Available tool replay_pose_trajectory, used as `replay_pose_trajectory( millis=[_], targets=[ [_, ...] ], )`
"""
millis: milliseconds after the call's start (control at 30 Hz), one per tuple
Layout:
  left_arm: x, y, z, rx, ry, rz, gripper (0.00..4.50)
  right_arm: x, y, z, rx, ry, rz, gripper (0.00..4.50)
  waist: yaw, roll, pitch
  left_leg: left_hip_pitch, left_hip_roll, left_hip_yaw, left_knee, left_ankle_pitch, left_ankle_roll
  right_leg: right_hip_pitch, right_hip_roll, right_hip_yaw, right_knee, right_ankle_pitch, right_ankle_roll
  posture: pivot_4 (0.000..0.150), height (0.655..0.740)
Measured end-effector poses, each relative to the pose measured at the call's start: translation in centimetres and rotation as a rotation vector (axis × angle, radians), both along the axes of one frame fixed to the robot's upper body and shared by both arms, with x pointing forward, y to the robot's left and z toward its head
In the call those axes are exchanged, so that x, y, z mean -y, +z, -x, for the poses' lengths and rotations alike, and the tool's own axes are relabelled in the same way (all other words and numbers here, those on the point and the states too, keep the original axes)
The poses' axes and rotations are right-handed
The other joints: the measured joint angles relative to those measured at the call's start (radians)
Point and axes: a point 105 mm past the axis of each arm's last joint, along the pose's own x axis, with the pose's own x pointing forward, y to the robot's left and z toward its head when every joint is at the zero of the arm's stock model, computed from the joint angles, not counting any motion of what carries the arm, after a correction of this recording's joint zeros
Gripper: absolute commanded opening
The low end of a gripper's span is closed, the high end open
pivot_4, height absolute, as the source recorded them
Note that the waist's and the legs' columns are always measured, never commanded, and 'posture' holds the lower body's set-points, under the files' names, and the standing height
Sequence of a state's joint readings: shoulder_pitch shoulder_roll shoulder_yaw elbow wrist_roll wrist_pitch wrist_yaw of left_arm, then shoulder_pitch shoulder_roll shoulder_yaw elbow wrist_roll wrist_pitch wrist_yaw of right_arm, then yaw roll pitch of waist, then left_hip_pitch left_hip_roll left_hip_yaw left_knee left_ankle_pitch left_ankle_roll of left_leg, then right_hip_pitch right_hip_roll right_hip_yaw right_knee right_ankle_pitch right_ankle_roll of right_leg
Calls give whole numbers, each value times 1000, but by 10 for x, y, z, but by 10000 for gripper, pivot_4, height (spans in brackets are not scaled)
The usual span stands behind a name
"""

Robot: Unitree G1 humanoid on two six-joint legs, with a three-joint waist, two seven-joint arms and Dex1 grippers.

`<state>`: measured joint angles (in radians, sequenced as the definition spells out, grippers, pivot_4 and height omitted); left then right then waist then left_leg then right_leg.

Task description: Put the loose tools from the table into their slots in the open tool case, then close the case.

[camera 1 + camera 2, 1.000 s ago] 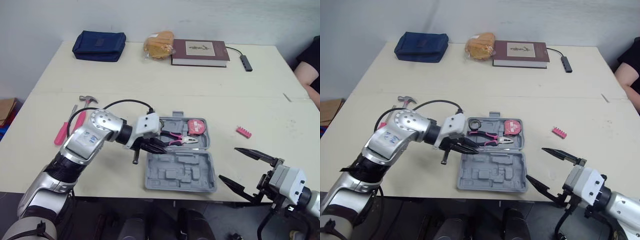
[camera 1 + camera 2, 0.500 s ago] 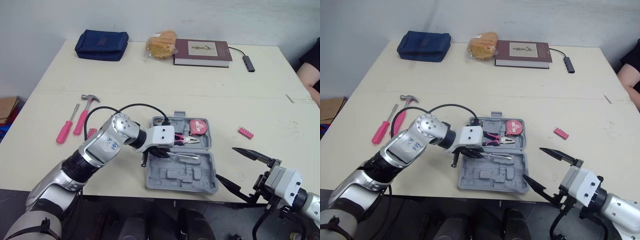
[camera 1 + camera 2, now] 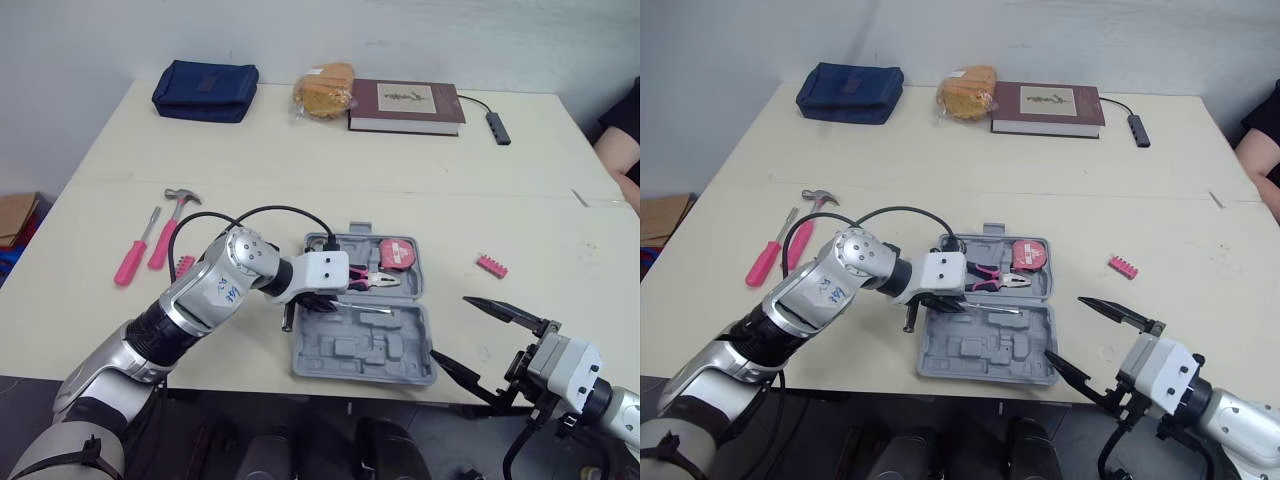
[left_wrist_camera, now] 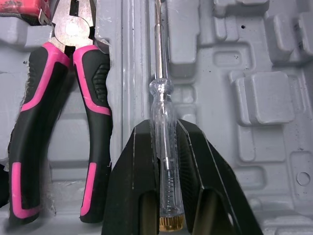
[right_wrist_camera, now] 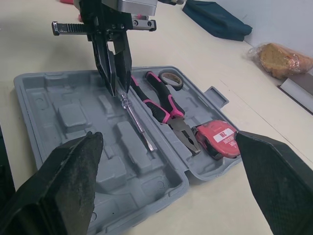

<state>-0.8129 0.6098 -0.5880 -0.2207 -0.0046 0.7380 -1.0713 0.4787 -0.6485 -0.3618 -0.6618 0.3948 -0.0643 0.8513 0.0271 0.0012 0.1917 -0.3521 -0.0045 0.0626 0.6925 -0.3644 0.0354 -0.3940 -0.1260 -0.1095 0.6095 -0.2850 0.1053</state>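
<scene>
Left end effector (image 5: 118, 87) | I have it clamped on clear screwdriver (image 4: 160, 93), low over tool case (image 3: 400, 352) beside pliers (image 3: 362, 281), shaft aligned for slotting | right end effector (image 3: 450, 326) wide, idle near case front.

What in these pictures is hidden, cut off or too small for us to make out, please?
Screwdriver: left wrist view, the left gripper's jaws cover the case beside the handle, so its seating in the slot is unclear.
Tape measure: cut off by that view's edge.
Small pink strip: head views, too small to identify.
Person: cut off by the head views' right edge.
</scene>
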Motion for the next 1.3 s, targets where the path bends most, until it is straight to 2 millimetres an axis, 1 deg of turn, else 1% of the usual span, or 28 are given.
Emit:
replay_pose_trajectory(
  millis=[100,167,233,267,300,367,500,567,667,700,767,800,900,1000,1133,1300],
  targets=[
    [0,0,0,2,-2,-1,342,0,0,0,0,0,0,45000,0,0,0,0,0,0,1,0,0,0,0,0,1,0,0,1500,7400],
    [1,0,0,7,-5,1,9853,0,0,0,0,0,0,45000,0,0,0,0,0,0,1,0,0,0,0,0,1,0,0,1500,7400],
    [2,1,0,20,-12,4,18138,0,0,0,0,0,0,45000,0,0,0,0,0,0,1,0,0,0,0,0,1,0,0,1500,7400],
    [3,1,0,28,-17,7,24108,0,0,0,0,0,0,45000,0,0,0,0,0,0,1,0,0,0,0,0,1,0,0,1500,7400],
    [4,2,0,31,-23,11,26821,0,0,0,0,0,0,45000,0,0,0,0,0,0,1,0,0,0,0,0,1,0,0,1500,7400],
    [5,4,1,33,-42,19,26821,0,0,0,0,0,0,45000,0,0,0,0,0,0,1,0,0,0,0,0,1,0,0,1500,7400],
    [-3,13,3,36,-66,30,26821,0,-1,1,-4,0,-1,45000,-1,0,0,0,0,0,1,0,0,0,0,0,1,0,0,1500,7400],
    [-2,17,3,38,-76,56,26821,0,-2,1,-10,-1,-1,45000,-1,0,0,0,0,0,1,0,0,0,-1,0,1,0,0,1500,7400],
    [10,38,4,95,-132,201,18291,0,-2,2,-14,6,0,45000,2,0,0,-1,0,-1,3,0,0,0,-2,-1,1,0,0,1500,7400],
    [14,42,3,90,-136,291,13749,0,-2,3,-16,7,1,45000,2,1,0,0,0,-1,3,0,1,1,-3,-1,1,0,0,1500,7400],
    [20,39,3,13,-112,429,4458,-1,-2,3,-16,7,1,45000,1,1,0,-1,0,-2,4,0,1,1,-3,-1,1,0,0,1500,7400],
    [21,35,3,-22,-100,467,342,-1,-2,3,-15,7,1,45000,1,0,0,-1,0,-2,4,0,1,1,-3,-2,1,0,0,1500,7400],
    [10,15,-1,-37,-92,457,342,0,-3,3,-20,3,2,45000,-3,0,0,0,0,-1,4,-1,1,0,-2,-1,1,0,0,1500,7400],
    [5,1,-8,5,-82,398,342,1,-4,4,-29,0,3,45000,-1,0,0,0,-1,-1,5,-1,1,1,-2,-1,1,0,0,1500,7400],
    [7,-19,-8,-36,-46,400,342,1,-4,4,-26,-2,3,45000,3,0,0,-1,-1,-1,5,-1,1,1,-2,-2,1,0,1,1500,7400],
    [9,-21,-6,-17,-68,388,342,2,-5,4,-28,-10,1,45000,0,0,0,-1,-1,-1,5,-1,1,1,-3,-1,1,0,1,1500,7400]
  ],
)
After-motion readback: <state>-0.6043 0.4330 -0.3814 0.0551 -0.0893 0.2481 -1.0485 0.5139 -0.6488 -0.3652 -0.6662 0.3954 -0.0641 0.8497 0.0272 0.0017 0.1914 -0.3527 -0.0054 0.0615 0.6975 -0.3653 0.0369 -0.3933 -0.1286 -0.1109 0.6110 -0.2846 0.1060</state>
